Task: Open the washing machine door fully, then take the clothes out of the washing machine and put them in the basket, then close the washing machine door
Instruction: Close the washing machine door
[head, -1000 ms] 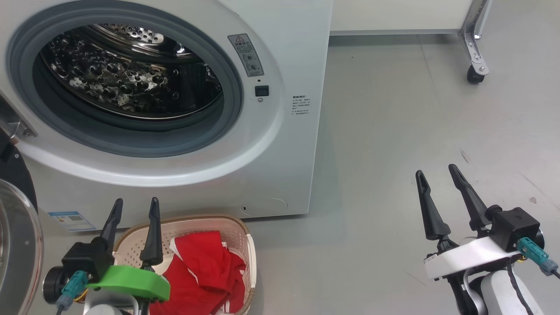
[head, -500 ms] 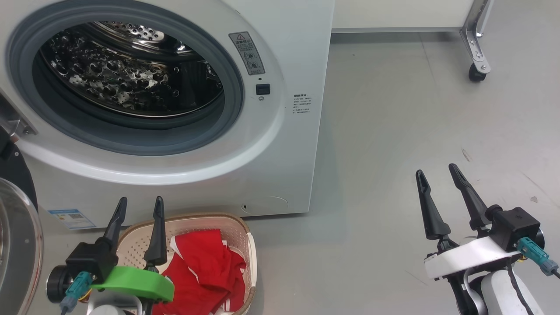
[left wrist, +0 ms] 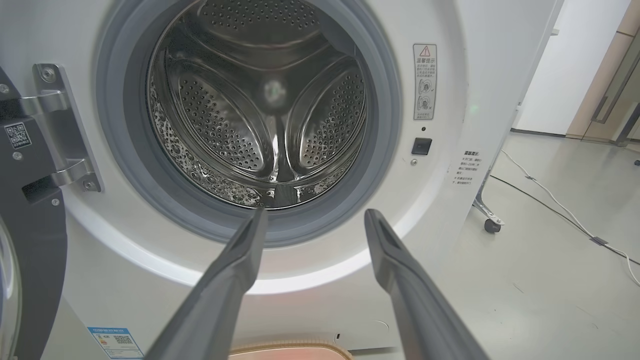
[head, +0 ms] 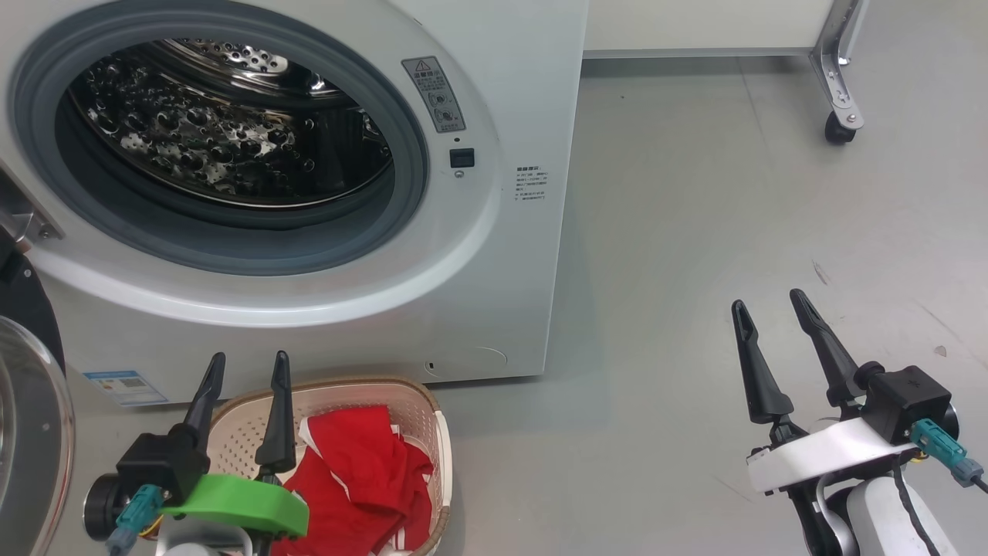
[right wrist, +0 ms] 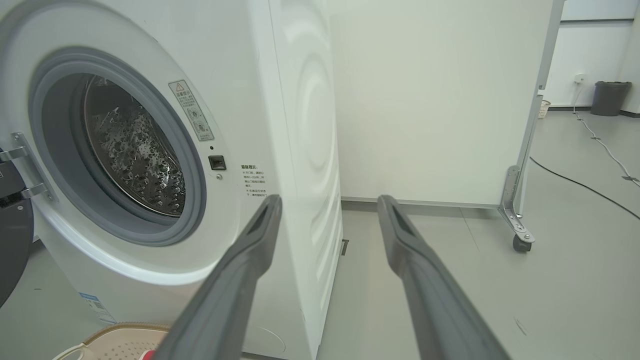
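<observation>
Shutting the door [head: 27, 417] next; clothes [head: 355, 463] in the basket [head: 441, 440].
Holding nothing in left gripper [head: 249, 357] or right gripper [head: 768, 300], fingers wide apart; needing a reach to the door's rim.

L gripper [left wrist: 315, 215], jaws apart, before washer drum [left wrist: 260, 115]

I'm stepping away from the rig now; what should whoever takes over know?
Left end effector: open, empty, by the left side of the basket.
Right end effector: open, empty, over the floor right of the washing machine.
Red clothes lie in the basket; drum looks empty.
Done: door swung open at far left, clothes moved.
Left: close the door.
</observation>
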